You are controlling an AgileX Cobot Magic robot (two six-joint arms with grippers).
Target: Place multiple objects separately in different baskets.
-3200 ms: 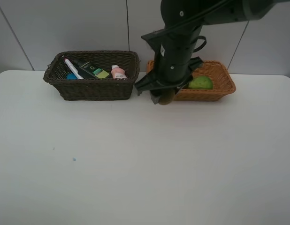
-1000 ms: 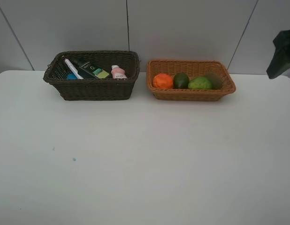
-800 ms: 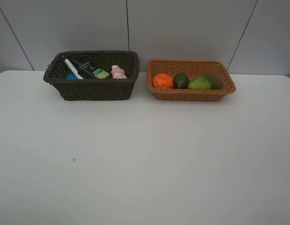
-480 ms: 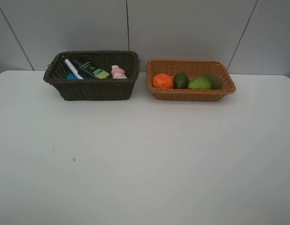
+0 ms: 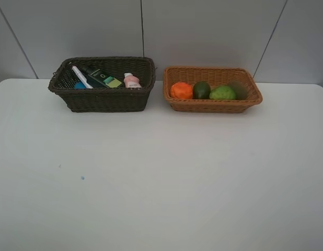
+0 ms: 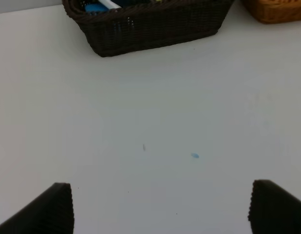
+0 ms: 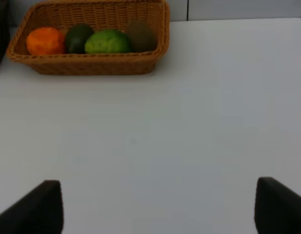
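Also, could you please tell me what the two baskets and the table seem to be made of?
Dark brown basket: woven wicker or rattan, matt, its weave visible. Orange-tan basket: the same kind of weave, lighter; natural or plastic, I cannot tell. Table: smooth white, faintly sheened surface, perhaps laminate.

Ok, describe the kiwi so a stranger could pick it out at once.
Find the light orange-tan wicker basket, the right one of two at the table's far edge. Four fruits lie in a row inside; the kiwi is at the far right end, beside the light green fruit. It alone is dull brown.
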